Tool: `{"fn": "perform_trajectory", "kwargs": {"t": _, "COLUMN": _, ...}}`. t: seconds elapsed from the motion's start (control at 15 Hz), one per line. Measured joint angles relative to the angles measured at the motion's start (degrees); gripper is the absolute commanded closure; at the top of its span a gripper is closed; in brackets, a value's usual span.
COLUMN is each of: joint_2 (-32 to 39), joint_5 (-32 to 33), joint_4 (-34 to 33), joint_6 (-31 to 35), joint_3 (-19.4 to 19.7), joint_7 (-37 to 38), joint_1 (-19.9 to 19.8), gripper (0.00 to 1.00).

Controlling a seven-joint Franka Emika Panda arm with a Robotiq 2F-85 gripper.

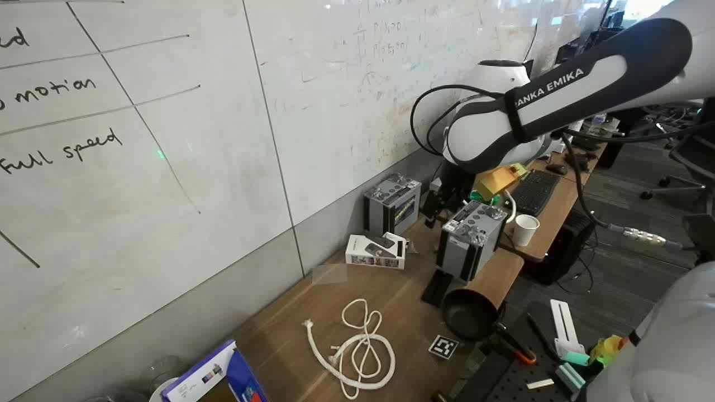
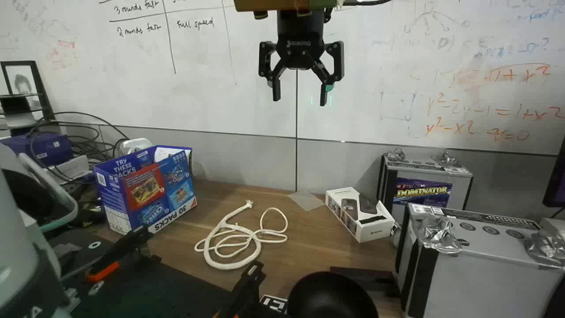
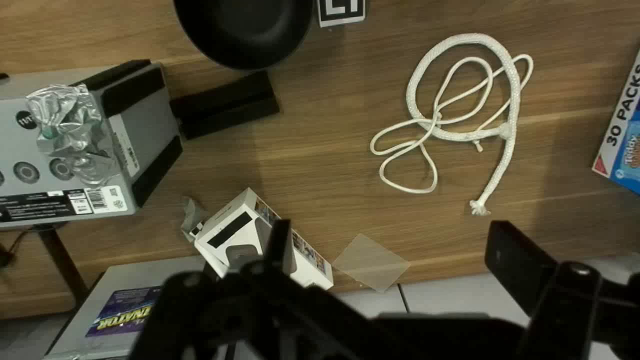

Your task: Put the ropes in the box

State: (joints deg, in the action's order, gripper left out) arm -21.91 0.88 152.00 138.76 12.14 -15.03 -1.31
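A thick white rope (image 1: 392, 363) and a thin white rope (image 1: 380, 322) lie tangled on the wooden table. The thick rope (image 2: 225, 266) and thin rope (image 2: 273, 241) also show in an exterior view, and the thick rope (image 3: 411, 92) and thin rope (image 3: 407, 190) in the wrist view. The blue box (image 2: 117, 190) stands upright with its top open, left of the ropes. It is cut off at the edge in an exterior view (image 1: 246, 374) and the wrist view (image 3: 620, 125). My gripper (image 2: 300, 98) is open and empty, high above the table; its fingers (image 3: 390, 240) are wide apart.
A white phone box (image 2: 362, 227) and a clear sheet (image 2: 306, 200) lie right of the ropes. Two grey metal cases (image 1: 392, 206) (image 1: 472, 240) stand further right. A black pan (image 1: 472, 315) and a printed marker (image 1: 444, 347) are near the robot side. A whiteboard wall (image 1: 195, 251) borders the back.
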Motion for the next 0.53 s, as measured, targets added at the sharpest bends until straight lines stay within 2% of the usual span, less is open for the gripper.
{"fn": "perform_trajectory", "kwargs": {"t": 0.53, "joint_2": 0.3, "joint_5": 0.0, "joint_4": -0.2, "joint_6": 0.0, "joint_3": -0.2, "joint_7": 0.1, "joint_1": 0.0, "gripper": 0.0}}
